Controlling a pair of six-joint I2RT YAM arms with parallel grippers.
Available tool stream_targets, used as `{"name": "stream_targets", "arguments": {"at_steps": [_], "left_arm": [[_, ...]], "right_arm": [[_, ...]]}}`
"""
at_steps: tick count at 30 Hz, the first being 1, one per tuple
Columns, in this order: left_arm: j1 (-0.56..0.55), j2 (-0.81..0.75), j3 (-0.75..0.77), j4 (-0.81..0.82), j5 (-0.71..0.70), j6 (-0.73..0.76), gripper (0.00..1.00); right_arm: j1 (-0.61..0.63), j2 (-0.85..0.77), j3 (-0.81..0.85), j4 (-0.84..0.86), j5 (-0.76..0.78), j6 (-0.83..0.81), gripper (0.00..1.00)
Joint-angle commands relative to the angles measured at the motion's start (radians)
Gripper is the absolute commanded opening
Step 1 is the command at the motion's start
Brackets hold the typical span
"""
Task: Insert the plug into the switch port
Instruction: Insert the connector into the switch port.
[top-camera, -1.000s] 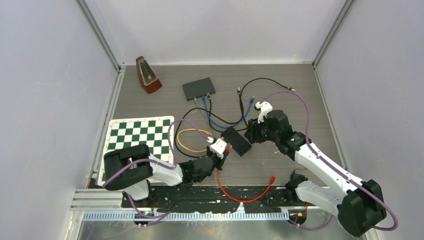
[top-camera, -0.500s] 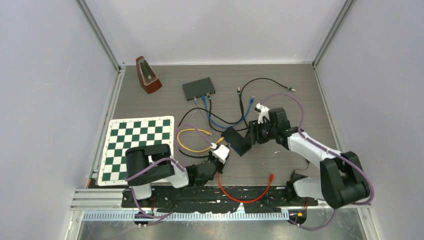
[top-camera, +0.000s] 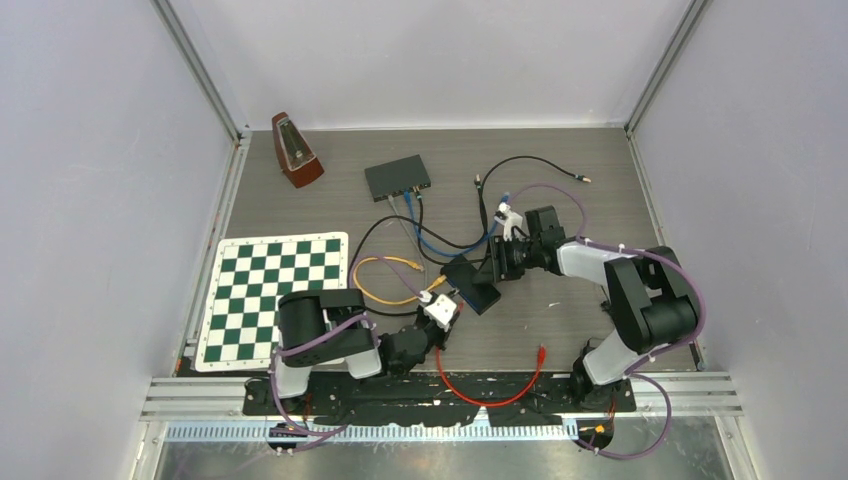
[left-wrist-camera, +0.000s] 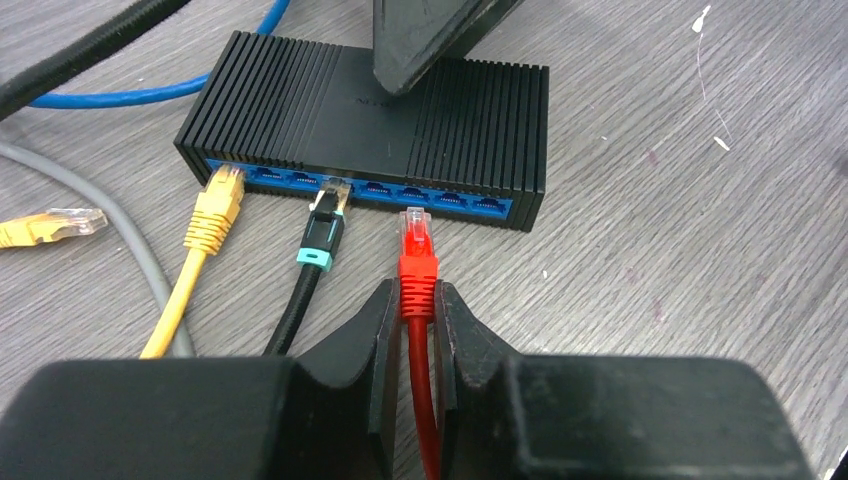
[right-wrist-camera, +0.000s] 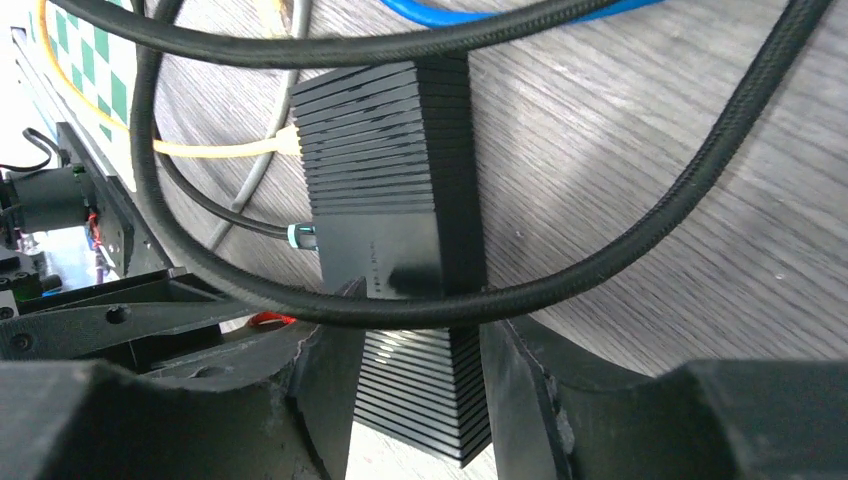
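Note:
The black ribbed switch shows a blue port row along its near face. My left gripper is shut on the red plug, which points at a free port, its clear tip just short of the row. A yellow plug and a black plug with a teal collar sit in ports further left. My right gripper is closing on the switch, one finger on each long side. From above, the left gripper faces the switch and the right gripper stands behind it.
A thick black cable crosses over the switch by the right fingers. Blue cables and a yellow cable run over the table. A second switch, a metronome and a chessboard lie further off. The red cable loops along the near edge.
The left gripper has drawn back slightly toward the near edge with the red plug. The right arm has folded in and its gripper shifted left. The left grip is unchanged.

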Motion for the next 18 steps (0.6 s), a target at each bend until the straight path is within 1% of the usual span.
{"name": "stream_targets", "arguments": {"at_steps": [1,8,15,18], "left_arm": [[-0.007,0.039,0.000,0.157,0.007,0.017,0.00],[-0.006,0.040,0.005,0.161,0.022,0.034,0.00],[-0.006,0.028,-0.008,0.161,0.065,0.004,0.00],[-0.007,0.006,-0.023,0.161,0.053,-0.006,0.00]], "right_arm": [[-0.003,0.044,0.032,0.041,-0.089,0.014,0.51],[-0.002,0.080,0.022,0.052,-0.115,0.001,0.48],[-0.003,0.124,0.029,0.058,-0.134,0.011,0.47],[-0.003,0.109,0.010,0.113,-0.122,0.038,0.48]]}}
